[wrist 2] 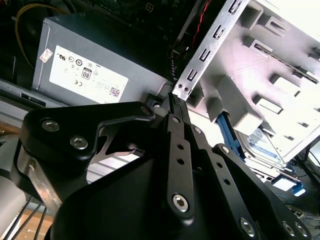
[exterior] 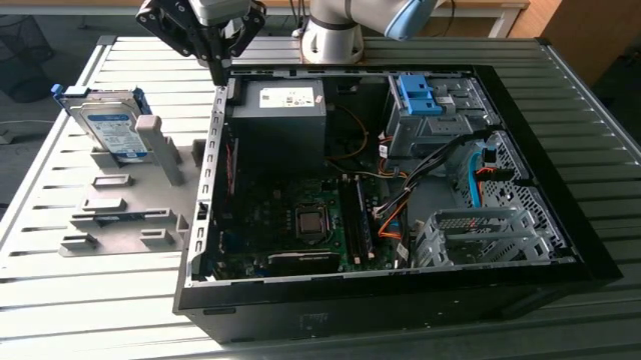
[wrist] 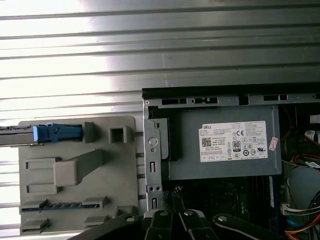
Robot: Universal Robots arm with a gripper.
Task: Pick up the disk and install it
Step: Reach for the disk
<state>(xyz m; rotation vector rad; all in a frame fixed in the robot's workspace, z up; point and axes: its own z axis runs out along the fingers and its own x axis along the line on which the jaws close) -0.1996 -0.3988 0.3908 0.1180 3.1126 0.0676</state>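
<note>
Steel case wall [exterior: 212, 154] beneath the closed, empty claw [exterior: 216, 73]; disk [exterior: 108, 127] stands apart in grey rack [exterior: 128, 229].

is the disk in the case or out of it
Out: the disk stands on edge in the grey rack beside the case.

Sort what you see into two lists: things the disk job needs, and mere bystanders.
Job: the disk, standing in the grey rack; the tool; the open computer case.
Bystanders: power supply; motherboard; orange cables.
</note>
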